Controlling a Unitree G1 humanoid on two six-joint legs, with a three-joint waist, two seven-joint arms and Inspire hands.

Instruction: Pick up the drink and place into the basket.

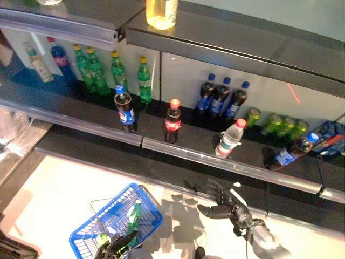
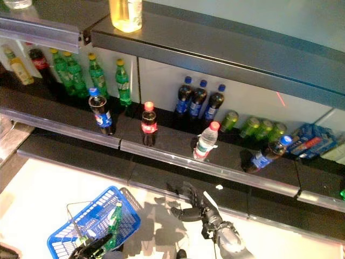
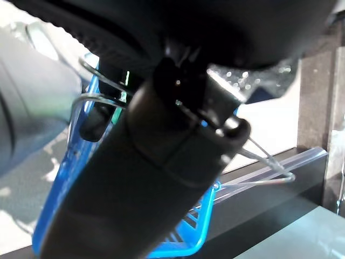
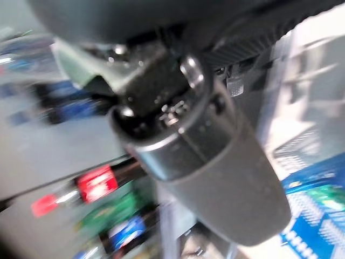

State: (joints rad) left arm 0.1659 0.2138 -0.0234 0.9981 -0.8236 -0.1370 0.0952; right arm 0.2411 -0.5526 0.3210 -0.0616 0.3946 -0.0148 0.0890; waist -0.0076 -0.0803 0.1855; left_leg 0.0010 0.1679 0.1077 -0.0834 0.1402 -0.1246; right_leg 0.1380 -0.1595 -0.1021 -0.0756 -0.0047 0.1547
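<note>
While several drinks stand on the shelf (image 1: 178,147), the nearest to the right robot hand (image 1: 220,205) is the water bottle (image 1: 230,138), at the shelf's front edge with a cola (image 1: 173,121) to its left. That robot hand hangs below the shelf, fingers spread and empty. It should rise, close round the bottle's middle and lift it clear of the lip. The left robot hand (image 1: 116,245) is curled round the handle of the blue basket (image 1: 141,200), which already holds a green bottle (image 1: 133,215).

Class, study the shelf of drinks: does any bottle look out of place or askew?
No. The blue-capped cola bottle at the right of the shelf stands upright, and the clear water bottle beside it does too, as do the others.
</note>
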